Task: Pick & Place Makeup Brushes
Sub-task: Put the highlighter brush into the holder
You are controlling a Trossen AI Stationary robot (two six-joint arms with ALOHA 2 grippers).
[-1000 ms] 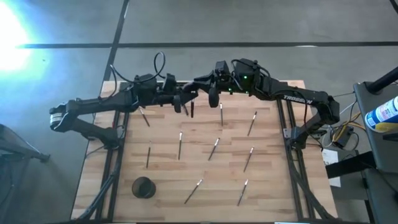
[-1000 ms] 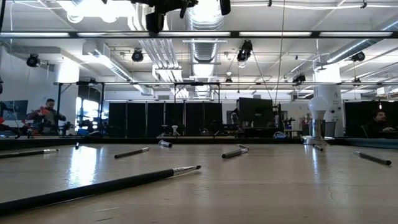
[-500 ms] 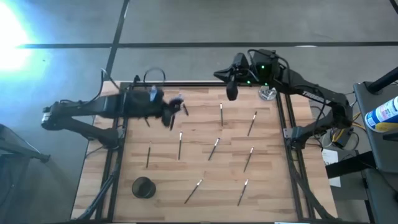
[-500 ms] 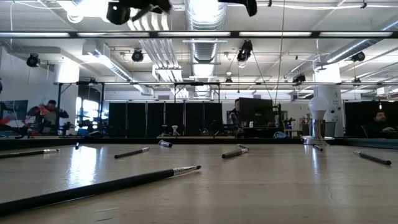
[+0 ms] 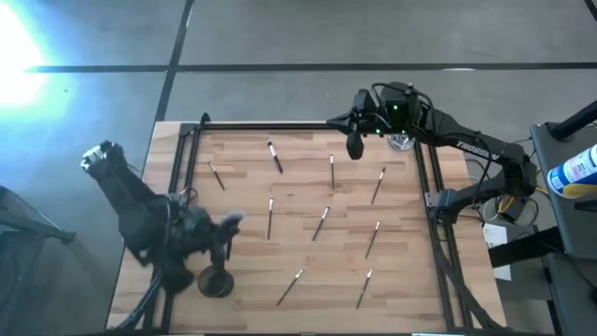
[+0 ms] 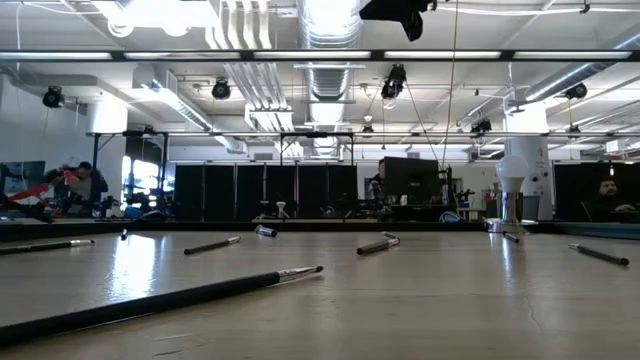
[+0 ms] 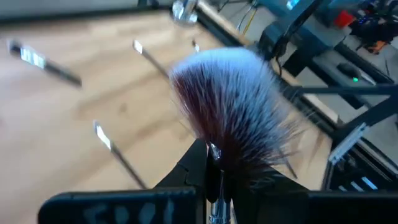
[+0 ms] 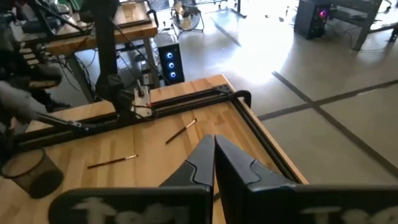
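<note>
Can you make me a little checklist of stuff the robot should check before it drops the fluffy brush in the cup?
1. Left gripper is shut on the brush with the wide dark-red fluffy head: ok, the handle sits between its fingers in the left wrist view.
2. Dark round mesh cup is standing upright on the wooden table: ok.
3. Brush is lined up right over the cup's mouth: cannot tell, the left arm is blurred.
4. Right gripper is out of the way: ok, it is shut and empty by the far edge of the table.
5. No thin dark-handled brushes are touching the cup: ok, they all lie apart from it.
</note>
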